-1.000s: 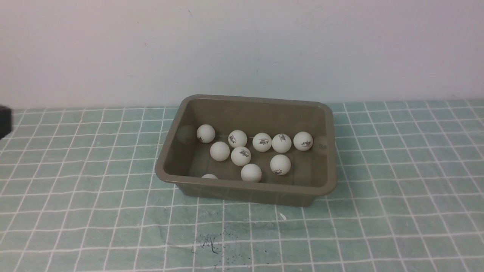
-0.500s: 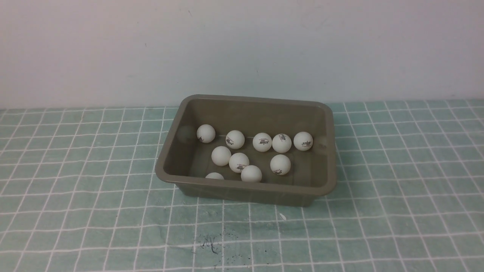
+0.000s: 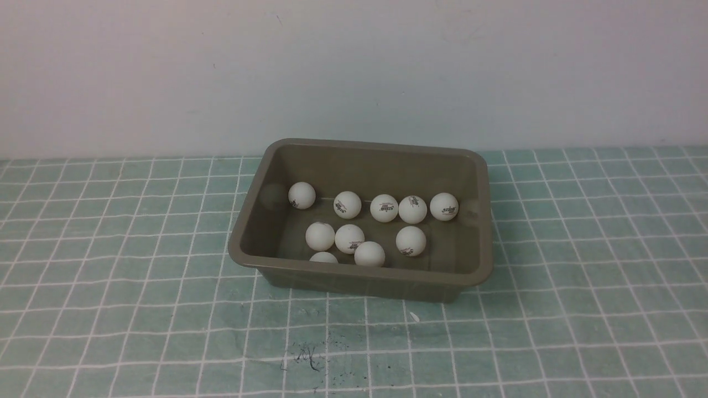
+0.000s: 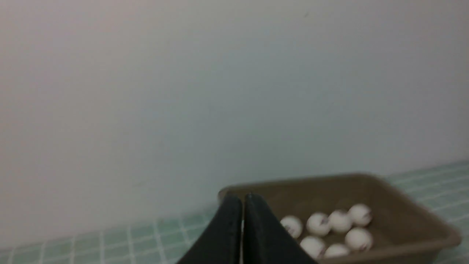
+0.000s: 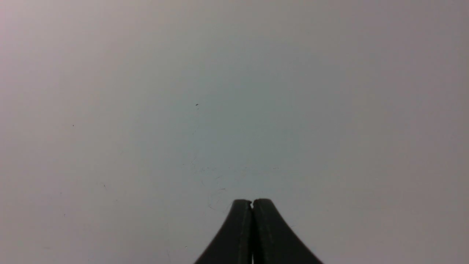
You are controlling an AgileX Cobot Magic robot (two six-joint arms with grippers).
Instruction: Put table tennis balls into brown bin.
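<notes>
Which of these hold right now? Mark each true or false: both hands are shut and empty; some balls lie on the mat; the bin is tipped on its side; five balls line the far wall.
1. Left hand and right hand are shut, holding nothing: true.
2. Table tennis balls lie on the mat: false, all visible ones are inside the brown bin.
3. Bin on its side: false, upright.
4. Five balls line the far wall: true.

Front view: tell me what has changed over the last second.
A dark object at the view's left edge has gone out of sight. In the brown bin, a few table tennis balls on the near left rolled slightly: the one behind the near wall moved right and the middle ones bunched together. The back row, the bin and the checked cloth stayed put.
</notes>
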